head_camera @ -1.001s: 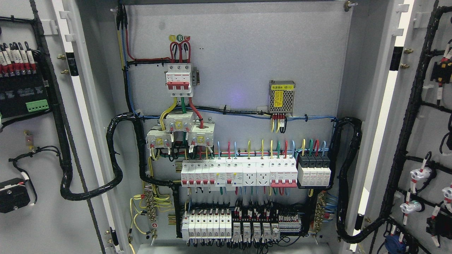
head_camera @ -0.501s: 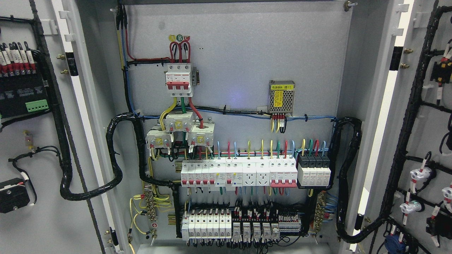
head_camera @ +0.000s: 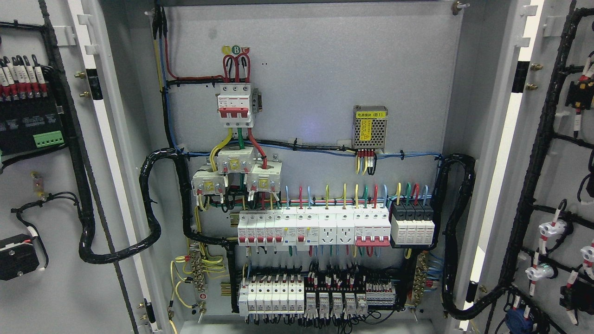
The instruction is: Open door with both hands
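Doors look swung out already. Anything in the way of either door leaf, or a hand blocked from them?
Nothing visible blocks them. The left door and right door both stand swung wide at the picture's edges, with the cabinet interior fully exposed between them. Neither hand is in view, so no hand-to-door path can be judged.

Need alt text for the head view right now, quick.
Both cabinet doors, left door and right door, stand wide open, exposing the wired back panel with rows of breakers. No robot hand is in view.
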`<state>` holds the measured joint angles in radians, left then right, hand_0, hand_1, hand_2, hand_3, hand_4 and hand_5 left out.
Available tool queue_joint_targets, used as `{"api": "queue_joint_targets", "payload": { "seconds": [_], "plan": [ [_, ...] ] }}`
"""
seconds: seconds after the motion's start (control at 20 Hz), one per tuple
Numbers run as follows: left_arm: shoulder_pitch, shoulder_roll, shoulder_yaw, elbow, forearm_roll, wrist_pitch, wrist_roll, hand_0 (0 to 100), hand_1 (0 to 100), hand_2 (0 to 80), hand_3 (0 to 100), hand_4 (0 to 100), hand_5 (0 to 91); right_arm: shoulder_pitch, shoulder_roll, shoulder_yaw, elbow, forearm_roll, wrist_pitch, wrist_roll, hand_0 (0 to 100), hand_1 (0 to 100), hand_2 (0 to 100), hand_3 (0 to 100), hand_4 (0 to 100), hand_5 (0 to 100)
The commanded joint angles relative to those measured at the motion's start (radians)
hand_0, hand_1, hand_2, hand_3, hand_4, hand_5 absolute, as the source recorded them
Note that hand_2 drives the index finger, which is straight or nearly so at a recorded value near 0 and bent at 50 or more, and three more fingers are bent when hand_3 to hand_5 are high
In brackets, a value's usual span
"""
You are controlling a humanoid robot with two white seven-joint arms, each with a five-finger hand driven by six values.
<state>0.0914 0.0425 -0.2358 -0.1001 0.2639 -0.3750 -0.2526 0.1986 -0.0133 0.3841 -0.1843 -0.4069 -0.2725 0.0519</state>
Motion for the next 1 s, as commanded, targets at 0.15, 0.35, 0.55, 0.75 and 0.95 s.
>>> {"api": "queue_joint_targets", "payload": {
  "seconds": [0.15,0.35,0.55,0.75,0.95],
  "plan": [
    [-0.039,-0.070,0.191,0.280,-0.251,0.002,0.012,0,0,0.0,0,4,0.0,-0.011,0.059,-0.002,0.088,0.045,0.113,-0.067,0,0,0,0,0,0],
    [-0.038,-0.072,0.248,0.270,-0.334,0.007,0.012,0,0,0.0,0,4,0.0,-0.021,0.061,-0.005,0.089,0.045,0.162,-0.106,0,0,0,0,0,0],
    [-0.022,-0.076,0.288,0.197,-0.382,0.040,0.012,0,0,0.0,0,4,0.0,-0.033,0.061,0.002,0.091,0.048,0.231,-0.106,0,0,0,0,0,0],
    [-0.004,-0.076,0.289,0.076,-0.380,0.163,0.010,0,0,0.0,0,4,0.0,-0.045,0.061,0.006,0.095,0.063,0.260,-0.106,0,0,0,0,0,0],
    [0.001,-0.078,0.283,0.054,-0.379,0.200,0.012,0,0,0.0,0,4,0.0,-0.048,0.061,0.001,0.095,0.068,0.268,-0.106,0,0,0,0,0,0]
  ]
}}
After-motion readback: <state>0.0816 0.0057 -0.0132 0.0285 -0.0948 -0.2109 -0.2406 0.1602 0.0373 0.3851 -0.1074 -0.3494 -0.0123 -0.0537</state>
